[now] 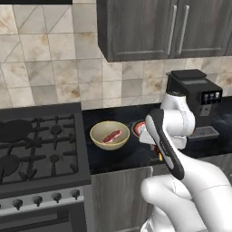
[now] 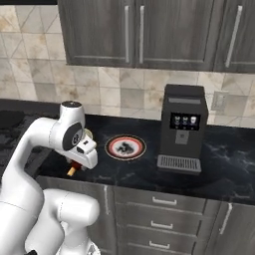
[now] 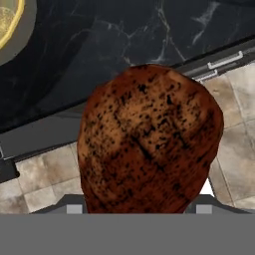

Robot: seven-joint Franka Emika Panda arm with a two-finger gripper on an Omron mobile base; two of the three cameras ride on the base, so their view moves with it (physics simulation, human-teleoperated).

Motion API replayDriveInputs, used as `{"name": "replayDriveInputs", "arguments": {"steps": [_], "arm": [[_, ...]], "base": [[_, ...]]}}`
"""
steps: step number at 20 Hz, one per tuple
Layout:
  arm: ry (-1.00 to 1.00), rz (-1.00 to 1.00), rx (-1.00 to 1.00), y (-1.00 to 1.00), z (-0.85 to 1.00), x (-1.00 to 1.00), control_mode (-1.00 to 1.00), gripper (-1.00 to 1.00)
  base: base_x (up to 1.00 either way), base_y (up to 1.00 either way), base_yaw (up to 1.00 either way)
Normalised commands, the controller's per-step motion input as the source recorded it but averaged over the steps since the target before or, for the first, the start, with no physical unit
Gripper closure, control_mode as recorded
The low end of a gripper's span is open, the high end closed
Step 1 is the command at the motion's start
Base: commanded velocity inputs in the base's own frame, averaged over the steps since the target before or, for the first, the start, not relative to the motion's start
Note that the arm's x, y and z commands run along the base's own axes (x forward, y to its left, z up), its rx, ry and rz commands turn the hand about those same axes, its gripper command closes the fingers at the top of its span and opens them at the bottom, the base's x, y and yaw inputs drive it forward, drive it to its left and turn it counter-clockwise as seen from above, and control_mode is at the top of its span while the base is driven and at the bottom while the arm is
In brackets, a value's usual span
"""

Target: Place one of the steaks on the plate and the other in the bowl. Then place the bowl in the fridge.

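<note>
The tan-yellow bowl [image 1: 97, 130] stands on the dark counter beside the stove, and the pinkish-red steak [image 1: 112, 136] lies inside it. Right of it, the patterned plate [image 2: 110, 148] rests on the counter, half hidden by my arm in the left base view; something dark marks its middle. My gripper [image 2: 74, 167] hangs low over the counter's front edge, left of the plate, shut on the dark reddish-brown steak [image 3: 149, 139]. That steak shows between the fingers in the hand view. The bowl's yellow rim [image 3: 10, 25] shows at that view's top left corner.
A black coffee machine [image 2: 182, 127] stands on the counter right of the plate. The gas stove [image 1: 38, 140] lies left of the bowl. Dark wood cabinets [image 2: 139, 30] hang above, and drawers [image 2: 162, 219] sit under the counter.
</note>
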Motion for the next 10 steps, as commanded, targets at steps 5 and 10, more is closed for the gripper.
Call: {"name": "replayDriveInputs", "arguments": {"steps": [5, 10], "arm": [[0.00, 0.00, 0.00, 0.00, 0.00, 0.00, 1.00, 1.00], [0.00, 0.00, 0.00, 0.00, 0.00, 0.00, 1.00, 1.00]], "base": [[0.49, -0.34, -0.03], [0.37, -0.05, 0.00]]}}
